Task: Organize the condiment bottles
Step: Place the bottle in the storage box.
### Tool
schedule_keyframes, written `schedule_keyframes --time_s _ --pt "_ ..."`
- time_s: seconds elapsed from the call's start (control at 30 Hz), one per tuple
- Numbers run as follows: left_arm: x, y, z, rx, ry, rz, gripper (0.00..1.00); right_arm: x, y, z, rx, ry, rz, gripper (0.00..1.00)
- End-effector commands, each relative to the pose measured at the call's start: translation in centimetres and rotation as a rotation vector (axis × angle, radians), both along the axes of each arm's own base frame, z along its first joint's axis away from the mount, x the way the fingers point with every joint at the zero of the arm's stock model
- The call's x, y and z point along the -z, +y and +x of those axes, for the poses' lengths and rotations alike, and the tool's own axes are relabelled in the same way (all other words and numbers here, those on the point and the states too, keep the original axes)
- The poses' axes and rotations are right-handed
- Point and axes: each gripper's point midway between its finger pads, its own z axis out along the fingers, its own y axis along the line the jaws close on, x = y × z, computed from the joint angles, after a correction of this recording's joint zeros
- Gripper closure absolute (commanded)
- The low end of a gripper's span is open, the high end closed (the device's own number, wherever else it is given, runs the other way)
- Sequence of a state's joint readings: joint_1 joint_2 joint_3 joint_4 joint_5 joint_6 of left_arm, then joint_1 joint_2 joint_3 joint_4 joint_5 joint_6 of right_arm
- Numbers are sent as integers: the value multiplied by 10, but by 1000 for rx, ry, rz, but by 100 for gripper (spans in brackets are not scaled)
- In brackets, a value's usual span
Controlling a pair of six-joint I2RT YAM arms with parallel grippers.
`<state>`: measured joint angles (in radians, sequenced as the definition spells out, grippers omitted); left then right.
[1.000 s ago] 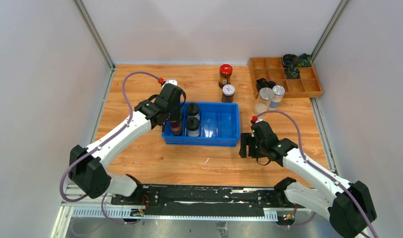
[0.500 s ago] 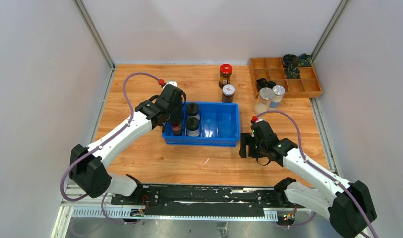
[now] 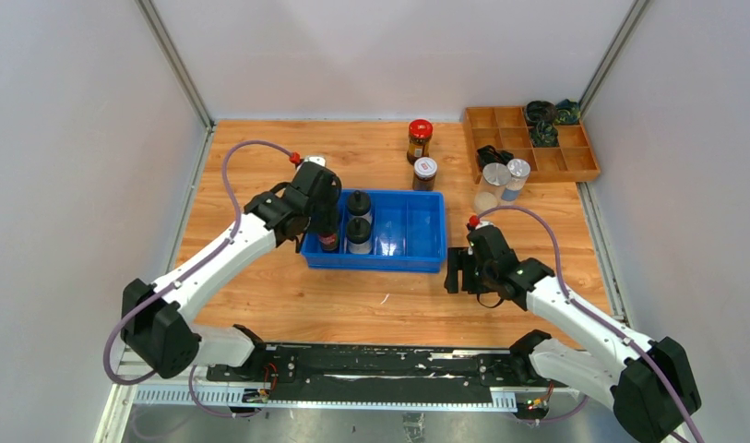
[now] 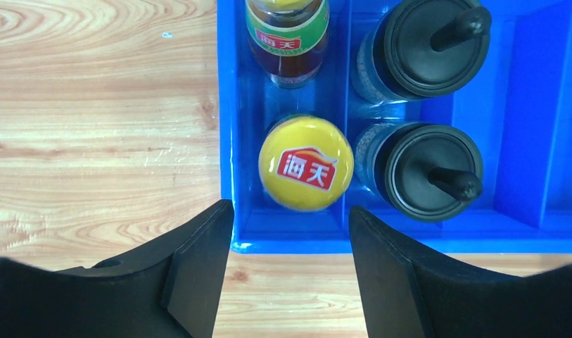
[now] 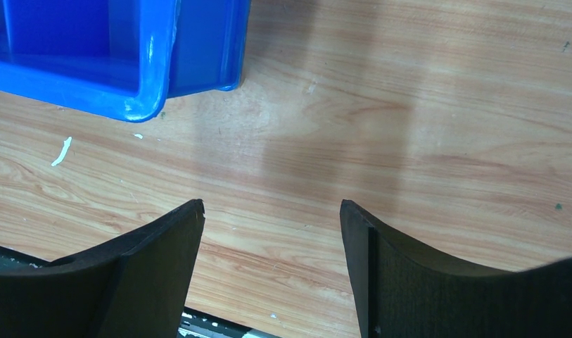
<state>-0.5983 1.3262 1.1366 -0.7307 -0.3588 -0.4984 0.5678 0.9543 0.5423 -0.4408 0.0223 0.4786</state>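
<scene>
The left claw hangs over the left end of the blue bin with its two fingers spread wide and nothing held between them. In the left wrist view the gap between them is wider than the yellow cap of the near sauce bottle, which stands upright below, clear of both fingers. A second sauce bottle stands just behind it in the same narrow compartment against the bin's left wall. Two black-lidded shakers stand one behind the other in the next compartment to the right. The rest of the bin holds nothing. The right claw sits low over the bare tabletop just off the bin's near right corner, fingers apart and gripping nothing. Beyond the bin stand a red-lidded jar and, nearer, a white-lidded dark jar. Two silver-lidded jars stand side by side at the near edge of the wooden tray.
</scene>
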Motion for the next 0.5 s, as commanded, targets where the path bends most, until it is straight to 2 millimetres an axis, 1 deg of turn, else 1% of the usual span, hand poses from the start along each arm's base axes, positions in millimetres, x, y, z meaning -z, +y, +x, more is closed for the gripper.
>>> schedule_keyframes --time_s 0.0,0.03,0.17,0.2,0.23,0.33,0.47 --pt "-21 3 -12 3 -44 -47 32 4 4 -10 -23 29 24 23" --pt "-27 5 -14 2 -59 -58 31 3 4 -10 -25 28 24 23" --pt "-46 9 -25 9 -103 -102 20 -1 3 -13 -30 29 25 23" --pt "-49 9 -28 12 -111 -118 4 -3 3 -13 -32 27 27 23" --pt "-51 10 -30 14 -118 -128 1 -5 3 -14 -34 24 29 23" --pt "-54 12 -40 28 -132 -160 0 -11 -1 -18 -36 15 25 21" --pt "-45 18 -51 30 -132 -168 0 -17 -4 -21 -37 1 25 17"
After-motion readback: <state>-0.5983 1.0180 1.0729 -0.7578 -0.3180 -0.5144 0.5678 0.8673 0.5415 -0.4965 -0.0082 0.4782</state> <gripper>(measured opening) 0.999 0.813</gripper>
